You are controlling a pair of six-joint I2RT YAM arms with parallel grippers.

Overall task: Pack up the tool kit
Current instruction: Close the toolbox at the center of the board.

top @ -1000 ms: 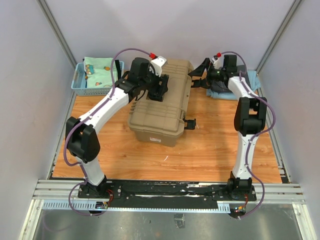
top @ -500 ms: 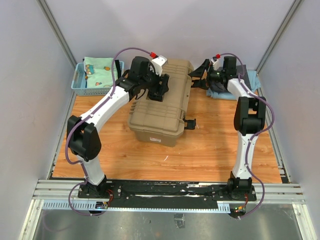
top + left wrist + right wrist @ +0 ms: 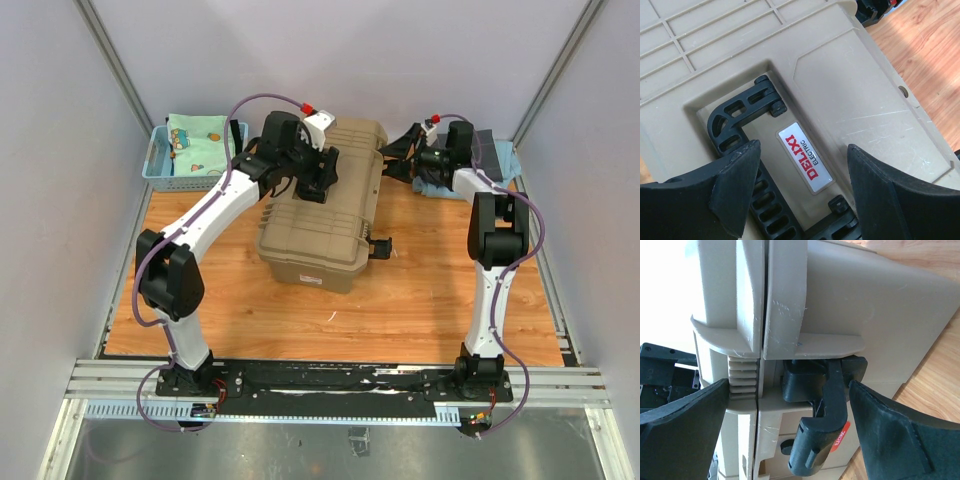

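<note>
Tool kit: the tan toolbox [image 3: 322, 215] sits shut, lid up, mid-surface [image 3: 420, 290], slightly angled.
My left end effector [image 3: 804, 150]: over the lid's recess, jaws spread either side of the silver label [image 3: 809, 164]. The black handle [image 3: 735, 112] lies flat beside one finger. I hold nothing.
My right end effector [image 3: 789, 385]: at the box's far right end, jaws wide apart and facing a black latch [image 3: 825, 390] with a red tag [image 3: 840, 434]. I grip nothing.
Contact: I cannot tell whether either touches the box.
</note>
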